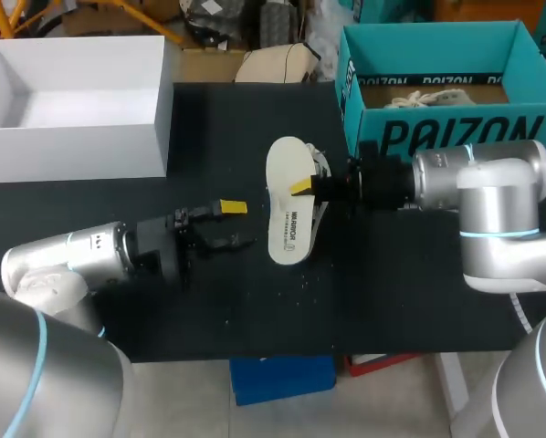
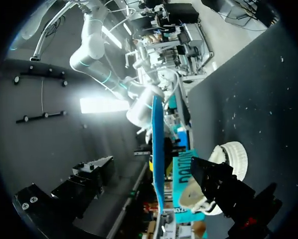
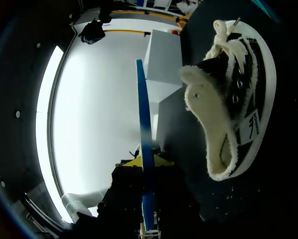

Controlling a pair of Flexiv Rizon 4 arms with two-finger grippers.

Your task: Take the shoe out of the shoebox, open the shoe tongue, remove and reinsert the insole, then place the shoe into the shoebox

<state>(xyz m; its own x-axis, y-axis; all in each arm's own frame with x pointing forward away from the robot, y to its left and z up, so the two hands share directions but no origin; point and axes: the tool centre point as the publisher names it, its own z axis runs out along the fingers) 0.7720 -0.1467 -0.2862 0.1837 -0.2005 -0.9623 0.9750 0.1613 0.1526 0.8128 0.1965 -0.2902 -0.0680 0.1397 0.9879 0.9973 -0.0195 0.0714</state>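
At table centre, head view: one pale insole (image 1: 287,219), printed face up, out of the shoe and held level above the black table (image 1: 392,292). Right claw (image 1: 302,188): pinching the insole at its 3 o'clock long edge, one yellow tip on top; the right wrist view shows the insole edge-on between the two fingers. Shoe (image 3: 241,94): out of the box, upright on the table, fleece-lined mouth wide open, just beside the held insole on its 2 o'clock side and partly hidden behind it from above. Left claw (image 1: 236,225): spread, holding nothing, near the insole at its 8 o'clock, not touching it. Teal shoebox (image 1: 456,137): open, at 1 o'clock from the shoe. White box (image 1: 72,137): open, at 10 o'clock, well apart. Progress, as judged: shoe taken out and insole removed. The tongue looks pulled back, though this cannot be confirmed. Outstanding: insole back into the shoe, then shoe back into the shoebox.
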